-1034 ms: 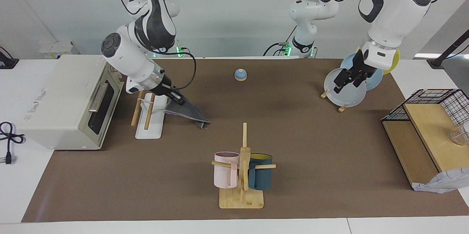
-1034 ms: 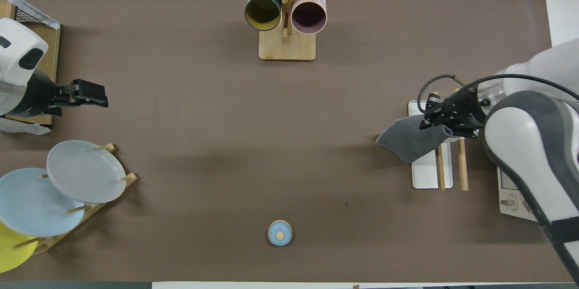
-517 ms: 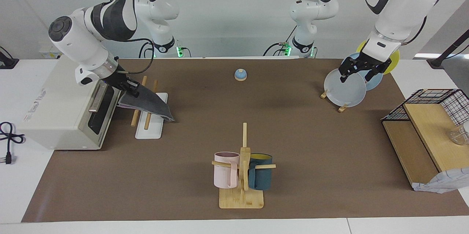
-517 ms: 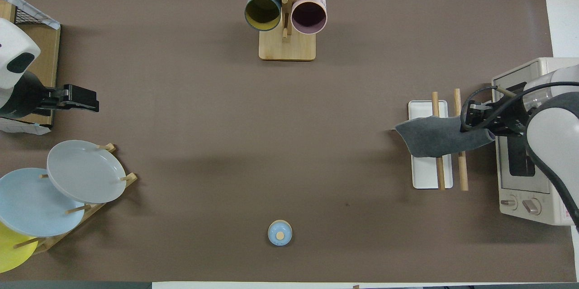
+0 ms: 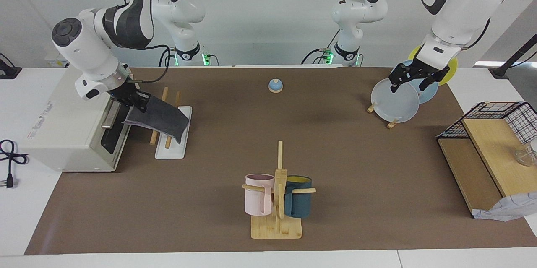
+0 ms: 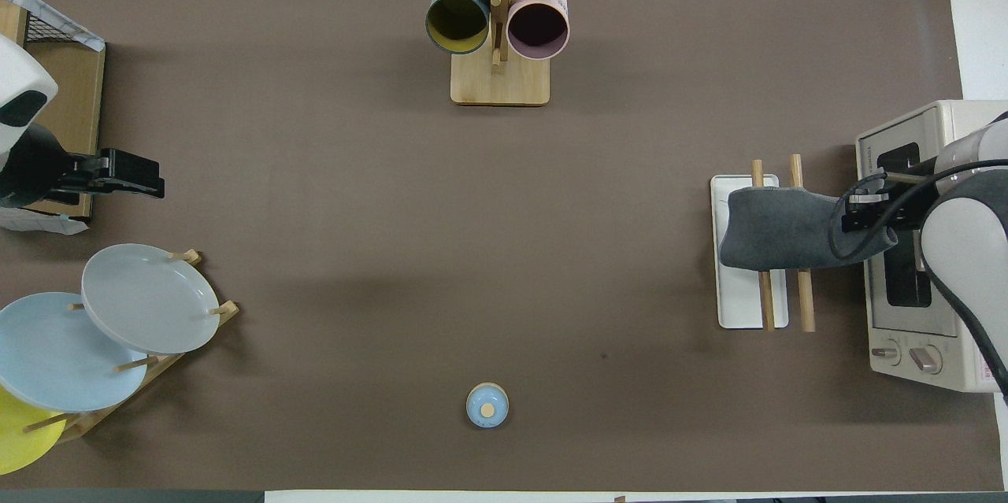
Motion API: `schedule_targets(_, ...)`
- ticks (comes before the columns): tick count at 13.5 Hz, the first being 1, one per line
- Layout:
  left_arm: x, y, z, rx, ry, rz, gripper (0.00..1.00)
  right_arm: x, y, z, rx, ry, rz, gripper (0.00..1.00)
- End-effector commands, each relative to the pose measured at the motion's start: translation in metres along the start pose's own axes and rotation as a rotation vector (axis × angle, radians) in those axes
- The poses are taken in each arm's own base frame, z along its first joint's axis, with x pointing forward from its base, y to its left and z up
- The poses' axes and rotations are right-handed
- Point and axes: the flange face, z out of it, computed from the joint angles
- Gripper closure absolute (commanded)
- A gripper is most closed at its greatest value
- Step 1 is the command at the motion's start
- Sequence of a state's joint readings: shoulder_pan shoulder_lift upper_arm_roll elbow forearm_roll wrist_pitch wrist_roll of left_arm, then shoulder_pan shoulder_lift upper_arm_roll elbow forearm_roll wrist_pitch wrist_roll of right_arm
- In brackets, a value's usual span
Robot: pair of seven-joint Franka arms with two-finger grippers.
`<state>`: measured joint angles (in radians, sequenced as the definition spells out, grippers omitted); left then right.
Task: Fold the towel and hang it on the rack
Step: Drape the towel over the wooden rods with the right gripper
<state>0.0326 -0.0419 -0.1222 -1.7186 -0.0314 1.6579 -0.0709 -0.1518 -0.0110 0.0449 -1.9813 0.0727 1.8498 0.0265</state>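
The towel (image 5: 161, 117) (image 6: 780, 227) shows its dark grey face and lies draped across the two wooden rods of the rack (image 5: 172, 150) (image 6: 740, 310). Its free end hangs over the rack's white base. Its other edge is held up between the rack and the oven, where my right gripper (image 5: 136, 100) (image 6: 866, 212) is shut on it. My left gripper (image 5: 413, 78) (image 6: 134, 175) hangs open and holds nothing, above the plates at the left arm's end of the table.
A toaster oven (image 5: 71, 121) stands right beside the rack. A mug tree (image 5: 277, 201) with two mugs stands farthest from the robots. There are also a stand of plates (image 5: 396, 100), a small blue bell (image 5: 275, 86), a wire-basket shelf (image 5: 491, 134) and a checked cloth (image 5: 503, 211).
My right gripper carried the towel from beside the rack across the rods toward the oven, so the towel now lies over both rods. My left gripper rose slightly.
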Motion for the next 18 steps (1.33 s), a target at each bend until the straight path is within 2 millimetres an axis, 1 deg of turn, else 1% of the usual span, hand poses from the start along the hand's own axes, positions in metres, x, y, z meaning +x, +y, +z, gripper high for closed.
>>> schedule_targets(1,0.000,-0.002,-0.004,0.019,-0.008,0.017,0.00,-0.006,0.005,-0.001,-0.019,0.008,-0.026,0.00)
schedule_targets(4,-0.001,-0.001,-0.006,0.019,0.000,0.015,0.00,-0.003,0.007,-0.005,-0.058,0.016,-0.040,0.00)
schedule_targets(6,-0.002,-0.001,-0.007,0.019,0.000,0.009,0.00,0.000,0.002,-0.018,-0.060,0.041,-0.049,0.00)
schedule_targets(8,-0.001,-0.006,-0.007,0.019,0.000,0.002,0.00,0.003,-0.004,-0.047,-0.072,0.066,-0.062,0.00)
schedule_targets(11,-0.001,-0.009,-0.007,0.018,0.000,-0.004,0.00,-0.005,-0.012,-0.110,-0.073,0.075,-0.068,0.00)
schedule_targets(12,-0.001,-0.009,-0.006,0.018,-0.001,-0.004,0.00,-0.011,-0.014,-0.125,-0.073,0.058,-0.066,0.00)
schedule_targets(13,-0.001,-0.008,-0.007,0.018,0.000,-0.003,0.00,-0.015,-0.017,-0.136,-0.074,0.049,-0.067,0.00)
schedule_targets(14,-0.001,-0.009,-0.007,0.018,0.000,-0.004,0.00,-0.016,-0.022,-0.141,-0.075,0.044,-0.072,0.00)
schedule_targets(16,-0.001,-0.009,-0.007,0.018,0.000,-0.004,0.00,-0.017,-0.022,-0.144,-0.070,0.048,-0.074,0.00)
schedule_targets(18,-0.001,-0.009,-0.007,0.018,0.002,-0.004,0.00,-0.021,-0.035,-0.146,-0.076,0.046,-0.096,0.00)
